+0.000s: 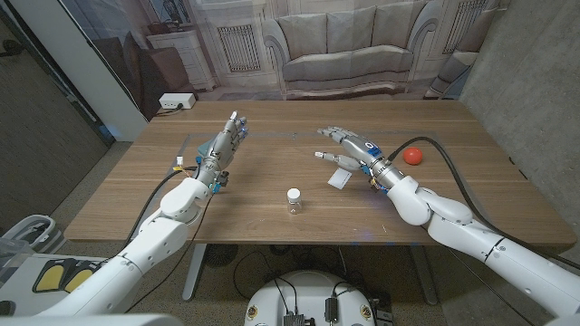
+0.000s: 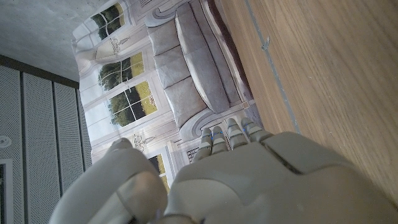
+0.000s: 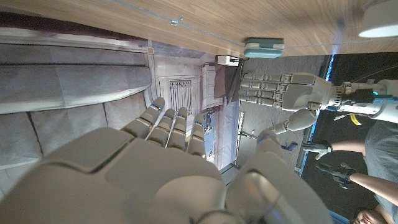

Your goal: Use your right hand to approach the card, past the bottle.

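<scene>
A small white card (image 1: 340, 179) lies on the wooden table (image 1: 272, 231), right of centre. My right hand (image 1: 348, 148) hovers open just beyond and above it, fingers spread towards the far side, holding nothing. A small clear bottle (image 1: 294, 201) with a white cap stands upright nearer the front edge, to the left of the card and apart from the hand. Its cap (image 3: 379, 18) shows in the right wrist view beyond my right hand (image 3: 155, 174). My left hand (image 1: 223, 145) hovers edge-down above the table at the left, fingers straight and apart, empty.
A red ball (image 1: 413, 156) sits on the table to the right of my right arm, next to its black cable. The left hand (image 3: 289, 93) and a person (image 3: 373, 155) appear in the right wrist view. A line of tape (image 2: 268, 45) crosses the table.
</scene>
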Controlling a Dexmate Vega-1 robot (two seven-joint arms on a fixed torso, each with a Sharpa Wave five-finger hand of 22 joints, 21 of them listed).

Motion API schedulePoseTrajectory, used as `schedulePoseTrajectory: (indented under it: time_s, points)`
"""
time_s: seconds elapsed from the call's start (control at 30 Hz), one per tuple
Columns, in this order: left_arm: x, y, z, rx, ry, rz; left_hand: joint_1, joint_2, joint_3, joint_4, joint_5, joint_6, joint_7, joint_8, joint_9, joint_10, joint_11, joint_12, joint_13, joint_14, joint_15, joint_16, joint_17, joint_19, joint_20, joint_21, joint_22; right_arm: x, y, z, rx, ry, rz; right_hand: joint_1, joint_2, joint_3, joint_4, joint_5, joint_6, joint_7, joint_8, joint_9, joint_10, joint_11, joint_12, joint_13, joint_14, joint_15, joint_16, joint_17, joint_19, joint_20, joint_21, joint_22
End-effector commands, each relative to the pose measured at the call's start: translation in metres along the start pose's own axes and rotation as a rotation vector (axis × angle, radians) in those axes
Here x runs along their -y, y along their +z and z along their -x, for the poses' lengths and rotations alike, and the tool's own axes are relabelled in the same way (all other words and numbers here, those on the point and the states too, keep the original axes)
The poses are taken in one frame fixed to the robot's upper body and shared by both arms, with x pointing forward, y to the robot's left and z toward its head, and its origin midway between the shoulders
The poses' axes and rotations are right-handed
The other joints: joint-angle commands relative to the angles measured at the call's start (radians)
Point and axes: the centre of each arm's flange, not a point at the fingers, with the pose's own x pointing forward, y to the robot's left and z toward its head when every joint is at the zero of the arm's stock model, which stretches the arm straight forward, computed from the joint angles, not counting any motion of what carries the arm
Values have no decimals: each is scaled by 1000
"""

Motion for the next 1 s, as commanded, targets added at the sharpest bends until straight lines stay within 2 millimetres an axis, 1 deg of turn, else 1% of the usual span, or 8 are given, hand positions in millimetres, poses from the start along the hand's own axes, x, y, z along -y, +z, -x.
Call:
schedulePoseTrajectory:
  time_s: [0.03,0.4,0.7,1.0]
  points:
    - [0,-1,0,7,4,3,6,6,-3,1,0,0,2,-2,5,1,3,-5,5,-2,-1,0,4,-4,2,2,6,-5,7,-3,6,26,42,1,-1,0,4,5,-3,0,-2,2,-4,-1,0,3,-6,2,-1,1,-2,-14,-2,5]
    - [-1,-1,1,10,6,3,7,7,-5,1,-1,1,1,-3,5,2,0,-5,5,-1,-1,0,5,-4,2,2,6,-16,1,-7,-13,63,58,-1,0,-1,4,5,-2,-2,0,2,-5,-4,0,3,-6,-1,-1,0,-3,-14,-6,5]
    - [-1,-1,2,6,4,2,8,8,-7,1,-1,3,3,-3,5,1,0,-6,5,-1,-1,0,5,-4,2,2,6,-20,-1,-6,-17,75,72,-2,0,-2,4,4,-2,-1,0,2,-4,-4,0,3,-7,0,-1,0,-3,-15,-9,5]
    - [0,0,1,0,-1,-3,9,9,-8,1,-2,3,2,-3,5,2,1,-6,5,-1,-1,0,5,-4,2,2,6,-29,-4,-4,-38,103,81,-2,-1,-2,4,4,-1,-1,1,2,-4,-4,0,3,-7,-2,0,0,-3,-14,-12,5]
